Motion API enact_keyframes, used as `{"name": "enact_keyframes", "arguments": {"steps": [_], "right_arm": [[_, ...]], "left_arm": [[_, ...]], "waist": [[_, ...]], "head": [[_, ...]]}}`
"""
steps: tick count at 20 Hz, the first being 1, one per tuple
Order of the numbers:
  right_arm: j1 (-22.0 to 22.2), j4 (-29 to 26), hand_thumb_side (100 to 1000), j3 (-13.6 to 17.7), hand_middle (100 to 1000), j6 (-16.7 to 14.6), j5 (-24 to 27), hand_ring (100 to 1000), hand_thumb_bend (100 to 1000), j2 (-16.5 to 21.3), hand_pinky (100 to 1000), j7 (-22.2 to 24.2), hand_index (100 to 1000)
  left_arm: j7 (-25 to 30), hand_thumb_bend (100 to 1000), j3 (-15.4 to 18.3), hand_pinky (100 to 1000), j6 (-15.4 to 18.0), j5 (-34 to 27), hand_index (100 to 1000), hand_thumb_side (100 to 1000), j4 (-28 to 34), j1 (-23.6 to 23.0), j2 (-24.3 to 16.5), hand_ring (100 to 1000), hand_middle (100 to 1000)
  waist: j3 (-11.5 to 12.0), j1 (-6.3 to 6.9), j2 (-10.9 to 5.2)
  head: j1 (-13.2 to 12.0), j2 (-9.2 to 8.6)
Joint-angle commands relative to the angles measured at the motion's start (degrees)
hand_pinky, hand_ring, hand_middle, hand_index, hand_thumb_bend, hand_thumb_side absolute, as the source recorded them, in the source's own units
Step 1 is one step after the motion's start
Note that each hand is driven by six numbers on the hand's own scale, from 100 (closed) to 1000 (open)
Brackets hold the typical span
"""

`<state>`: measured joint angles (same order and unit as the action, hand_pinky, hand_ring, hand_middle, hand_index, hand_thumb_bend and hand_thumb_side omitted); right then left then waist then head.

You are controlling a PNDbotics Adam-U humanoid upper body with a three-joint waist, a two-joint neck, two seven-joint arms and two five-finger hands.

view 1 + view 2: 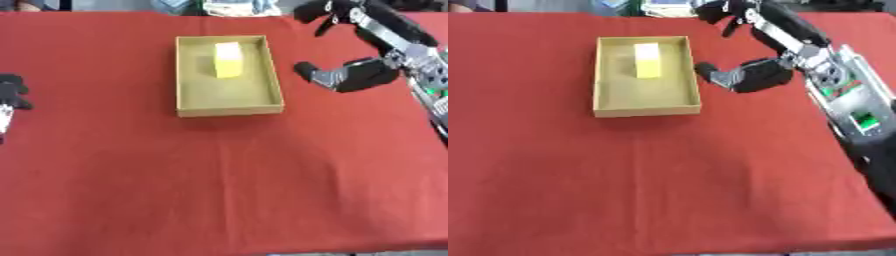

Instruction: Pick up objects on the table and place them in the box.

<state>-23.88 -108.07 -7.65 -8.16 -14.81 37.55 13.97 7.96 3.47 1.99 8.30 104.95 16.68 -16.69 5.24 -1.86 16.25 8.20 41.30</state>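
A yellow block (228,60) with a paler top stands inside the shallow cardboard box (186,80), toward its far end, touching no wall as far as I can tell. The block's sides run parallel to the box's sides. The box sits on the red tablecloth (219,185), its shape about square.

My right hand (745,75) hovers just beside the box's right wall, outside it, thumb tip pointing toward the box; it holds nothing, and its fingers look relaxed rather than curled round anything. The block lies to that hand's left and slightly farther off.

My left hand (10,92) shows only as dark fingers at the left edge, well apart from the box; I cannot tell its state.

I see no other loose object on the cloth, so I judge the placement done.
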Motion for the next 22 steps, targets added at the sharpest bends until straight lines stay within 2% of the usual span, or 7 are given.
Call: {"name": "enact_keyframes", "arguments": {"steps": [1, 9, 22], "right_arm": [[1.61, -3.25, 374, 1.04, 772, 0.08, 1.15, 802, 297, -0.66, 642, -1.97, 882], [7.52, -3.33, 375, 2.27, 757, -0.58, 1.93, 790, 266, -7.07, 618, -6.83, 862], [11.55, -3.27, 371, 3.63, 748, -0.54, 2.52, 783, 262, -10.23, 609, -8.78, 852]], "left_arm": [[-0.28, 203, 0.71, 661, -0.02, 0.26, 712, 642, 0.76, 0.21, -0.52, 548, 576], [-0.22, 202, 0.78, 661, -0.14, 0.38, 711, 645, 0.89, -0.09, -0.09, 548, 576], [-0.16, 200, 0.76, 659, -0.22, 0.31, 711, 645, 1.0, -0.63, 0.28, 547, 576]], "waist": [[-0.16, 0.12, -0.76], [-0.88, 0.34, -0.19], [-1.62, 0.6, -0.28]], "head": [[-0.69, 0.29], [-2.74, 0.65], [-4.09, 1.07]]}}
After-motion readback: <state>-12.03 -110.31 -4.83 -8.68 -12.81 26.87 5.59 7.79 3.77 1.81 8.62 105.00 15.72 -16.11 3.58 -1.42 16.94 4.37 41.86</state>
